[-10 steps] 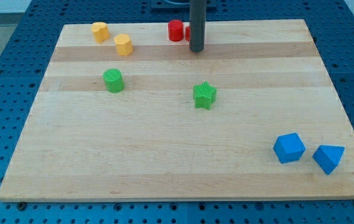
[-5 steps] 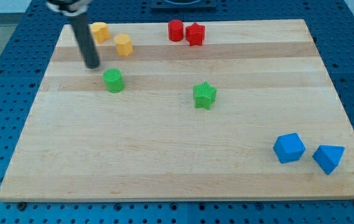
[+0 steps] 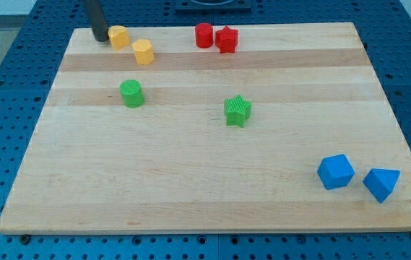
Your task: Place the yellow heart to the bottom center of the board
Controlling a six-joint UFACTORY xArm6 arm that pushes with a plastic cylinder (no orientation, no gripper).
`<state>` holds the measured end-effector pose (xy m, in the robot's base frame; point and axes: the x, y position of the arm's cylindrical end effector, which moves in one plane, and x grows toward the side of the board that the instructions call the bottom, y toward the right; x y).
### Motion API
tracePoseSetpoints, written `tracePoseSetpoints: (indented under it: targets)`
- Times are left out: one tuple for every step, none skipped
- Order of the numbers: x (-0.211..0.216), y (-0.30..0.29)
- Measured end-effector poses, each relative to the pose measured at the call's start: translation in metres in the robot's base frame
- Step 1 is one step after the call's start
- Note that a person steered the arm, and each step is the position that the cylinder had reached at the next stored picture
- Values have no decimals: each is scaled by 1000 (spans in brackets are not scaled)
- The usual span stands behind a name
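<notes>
Two yellow blocks sit near the board's top left corner. The one nearer the corner [image 3: 118, 36] looks like the yellow heart. The other yellow block [image 3: 143, 52] lies just to its lower right, and its shape is hard to make out. My tip [image 3: 101, 38] stands at the board's top edge, just left of the yellow heart, close to it or touching it. The rod rises out of the view's top.
A green cylinder [image 3: 131, 93] lies left of centre and a green star [image 3: 238, 110] near the middle. A red cylinder [image 3: 204, 35] and a red star [image 3: 226, 39] sit at top centre. Two blue blocks [image 3: 335, 172] [image 3: 381, 183] lie at the bottom right of the wooden board [image 3: 191, 188].
My tip swept from beside the red blocks leftward across the board's top, passed left of the green cylinder, then moved up to the left side of the yellow heart. Only the yellow heart has moved, slightly to the right.
</notes>
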<state>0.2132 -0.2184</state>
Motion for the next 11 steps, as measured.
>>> tracePoseSetpoints:
  targets:
    - [-10, 22]
    - [-9, 38]
    - [9, 56]
    - [25, 79]
    - [24, 91]
    - [21, 95]
    - [21, 108]
    - [21, 130]
    - [25, 144]
    - [45, 151]
    - [74, 154]
